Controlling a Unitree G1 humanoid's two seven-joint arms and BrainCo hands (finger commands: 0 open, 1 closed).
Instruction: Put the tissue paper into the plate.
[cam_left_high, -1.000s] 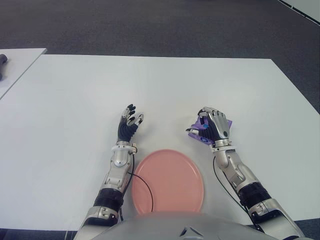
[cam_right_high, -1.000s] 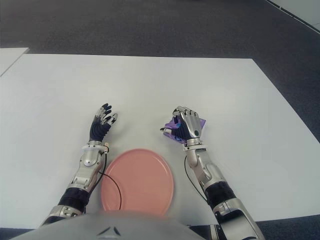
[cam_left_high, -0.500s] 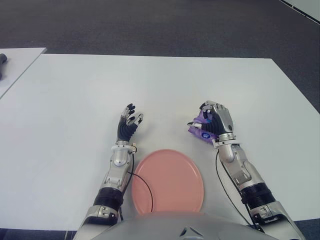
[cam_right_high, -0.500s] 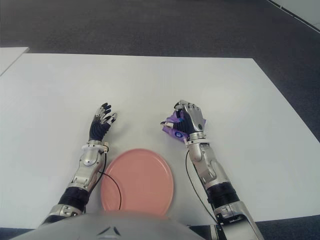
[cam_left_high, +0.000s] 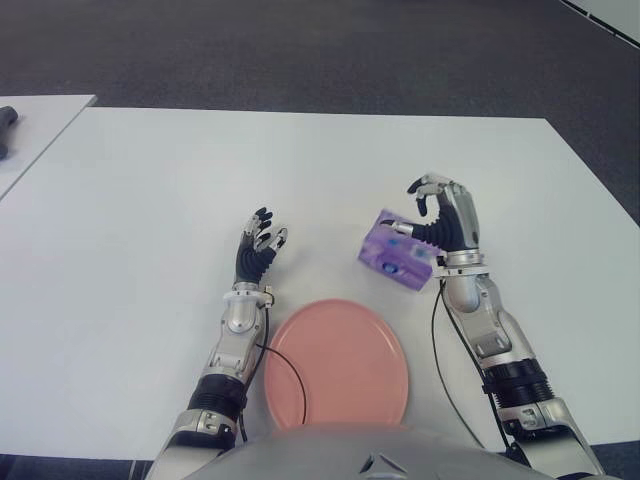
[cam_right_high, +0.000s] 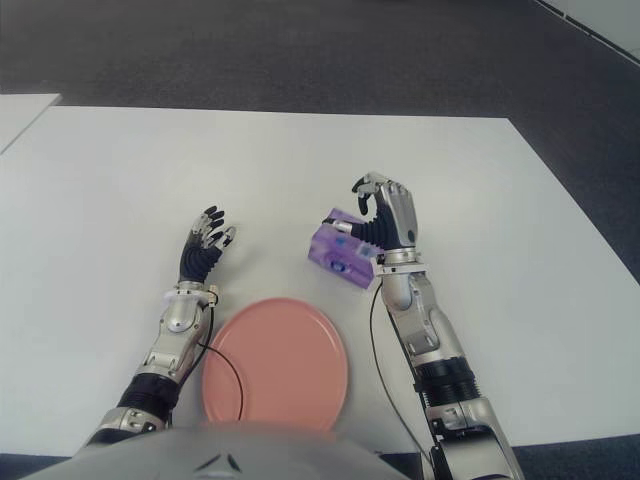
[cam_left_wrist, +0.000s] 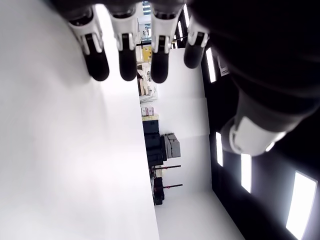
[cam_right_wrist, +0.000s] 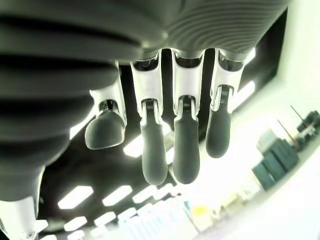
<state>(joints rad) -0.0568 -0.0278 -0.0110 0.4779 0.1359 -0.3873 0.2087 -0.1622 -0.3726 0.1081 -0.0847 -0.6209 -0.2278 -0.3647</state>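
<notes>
We see the purple tissue paper pack at the right hand, just beside its palm side and tilted. It shows beyond the far right rim of the pink plate and not on it. The right hand's fingers hang loosely curled in its wrist view with nothing between them, and in the eye views the fingertips arch over the pack; whether they touch it, and whether the pack has any contact with the white bench, we cannot tell.

The plate lies flat on the bench close to the robot's body, between the two forearms. A thin black cable from the left arm curves across the plate's left edge.

The left hand shows to the left of the pack and beyond the plate's left rim, its fingers straight and spread, gripping nothing.

A second white surface shows at the far left, separated from the bench by a narrow gap, with a dark object at its edge. Dark carpet lies beyond the bench.
</notes>
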